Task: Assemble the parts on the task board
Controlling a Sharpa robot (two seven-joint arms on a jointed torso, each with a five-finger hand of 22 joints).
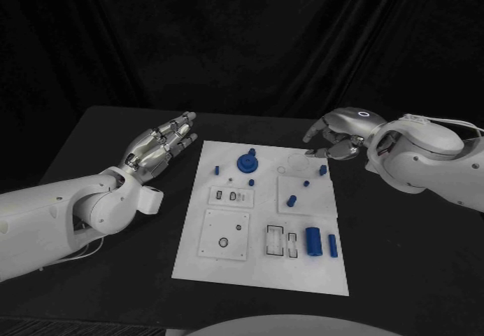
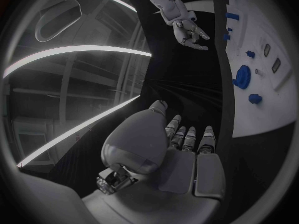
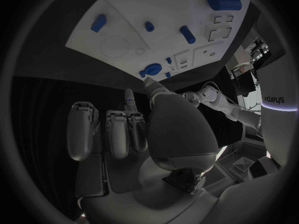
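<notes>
Left hand (image 1: 161,145) sits over the bare table (image 1: 91,140) just left of the task board's (image 1: 264,269) far-left corner, fingers extended and lying side by side, holding nothing, not touching the board. Right hand (image 1: 338,134) hovers at the board's far-right corner, fingers curled in under the palm; nothing visible in its grasp from the head view, and the right wrist view shows fingers (image 3: 116,134) folded with nothing between them. Task board is a white plate lying flat mid-table, long axis running near to far. Parts on it: large round blue knob (image 1: 247,162) standing at the far centre, small blue peg (image 1: 216,169) to its left, another small peg (image 1: 251,183) just nearer than the knob, short blue pieces on the right side (image 1: 323,169) (image 1: 306,184) (image 1: 292,201), big blue cylinder (image 1: 312,242) lying near-right with a slimmer blue bar (image 1: 333,244) just right of it. Rectangular recessed sockets (image 1: 230,195) at board centre, square plate with a ring hole (image 1: 225,234) near-left.
</notes>
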